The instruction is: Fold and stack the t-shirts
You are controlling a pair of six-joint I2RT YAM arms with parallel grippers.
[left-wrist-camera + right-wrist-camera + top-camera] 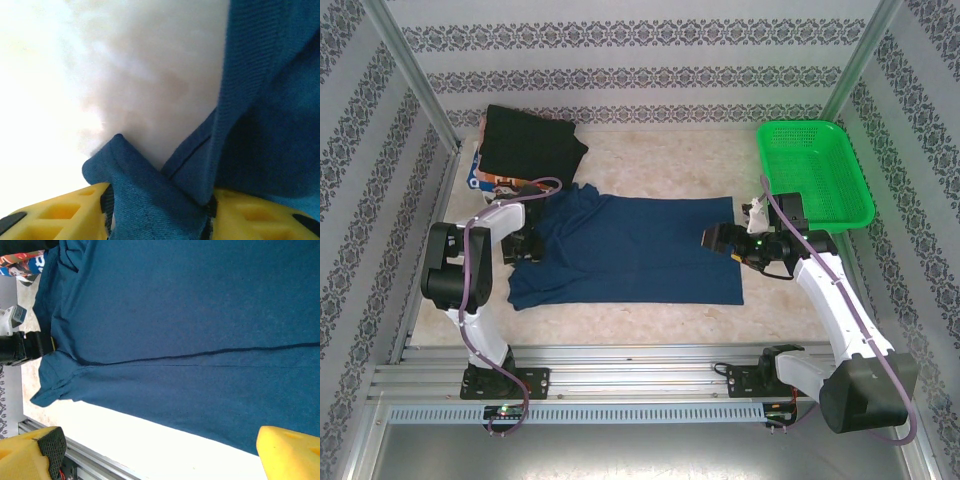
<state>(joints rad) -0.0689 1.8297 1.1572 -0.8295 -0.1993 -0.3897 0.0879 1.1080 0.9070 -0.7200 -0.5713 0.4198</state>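
The left end effector [160,217] is closed part-way on a bunched fold of the navy t-shirt [630,250]. The cloth is pinched between its yellow fingers [65,210] at the shirt's left edge, probably so that side can be lifted and carried over for a fold. The right end effector [717,240] hovers at the shirt's right edge with its jaws spread wide and nothing in them. Its wrist view shows the cloth lying flat below with one long crease across it, so it seems placed to take the opposite side. The shirt lies spread across the middle of the desk [670,160], rumpled near the left grip. At the far-left corner a black t-shirt [532,145] sits folded on a multicoloured one [485,182], apparently the stack the navy shirt should join. A green basket [815,126] stands at the far right, near the right arm. Bare desk behind the shirt, between stack and basket, gives room to fold. The near rail [620,355] leaves only a thin strip in front.
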